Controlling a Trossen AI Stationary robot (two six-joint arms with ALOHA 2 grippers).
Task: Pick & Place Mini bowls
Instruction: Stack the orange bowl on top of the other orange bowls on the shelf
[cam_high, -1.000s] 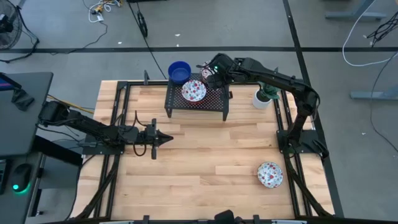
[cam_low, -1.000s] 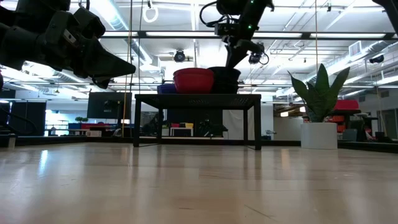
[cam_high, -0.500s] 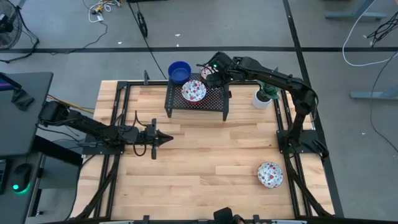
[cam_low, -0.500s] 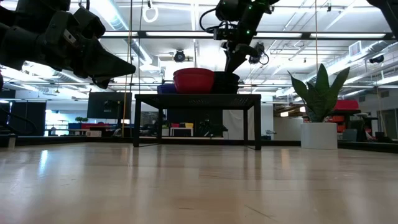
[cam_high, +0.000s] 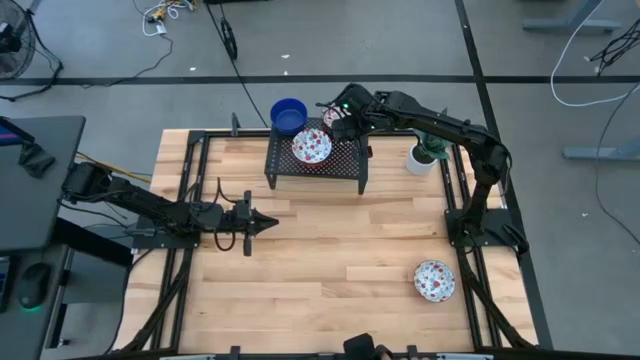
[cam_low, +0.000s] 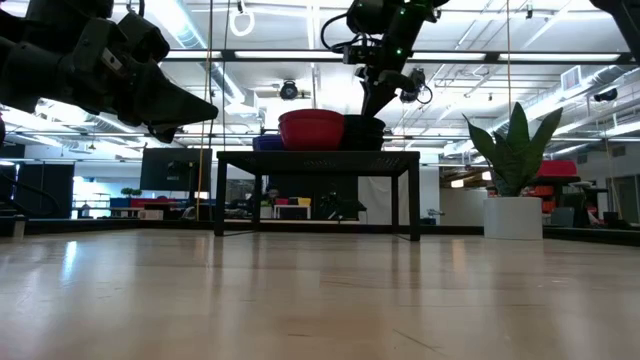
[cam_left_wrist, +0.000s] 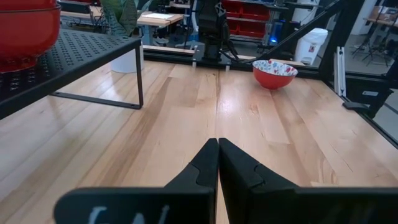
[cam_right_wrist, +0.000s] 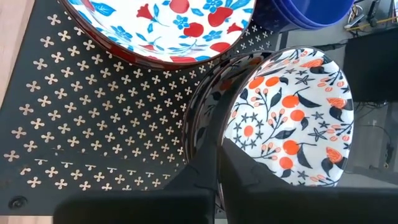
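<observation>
A black perforated stand (cam_high: 342, 166) sits at the table's far middle. On it rests a floral mini bowl, white inside and red outside (cam_high: 311, 146) (cam_right_wrist: 168, 25) (cam_low: 312, 128). Beside that bowl is one with an orange and dark-blue pattern (cam_right_wrist: 289, 118) (cam_low: 364, 130), where my right gripper (cam_right_wrist: 219, 155) (cam_high: 337, 123) is shut. Blue bowls (cam_high: 288, 115) (cam_right_wrist: 311, 12) sit by the stand's far left corner. Another floral bowl (cam_high: 434, 280) (cam_left_wrist: 274, 70) rests on the table near the right. My left gripper (cam_left_wrist: 217, 158) (cam_high: 266, 224) hovers shut at the table's left. My right gripper pinches the rim (cam_right_wrist: 214, 121) of the orange-patterned bowl, one finger inside (cam_right_wrist: 249, 171) and one outside (cam_right_wrist: 199, 171). The fingers come from above, pointing down. In the low view the bowl's base appears to sit on the stand's top, next to the red-sided bowl.
A white pot with a green plant (cam_high: 421, 158) (cam_low: 513, 215) stands right of the stand at the table's far right. Black frame rails run along the table's left and right sides. Bare wood lies between the stand and the near edge.
Between a second and half a second ago my right gripper shifted slightly over the stand. The bowl it holds sank a little toward the stand's top. Since then nothing has moved.
</observation>
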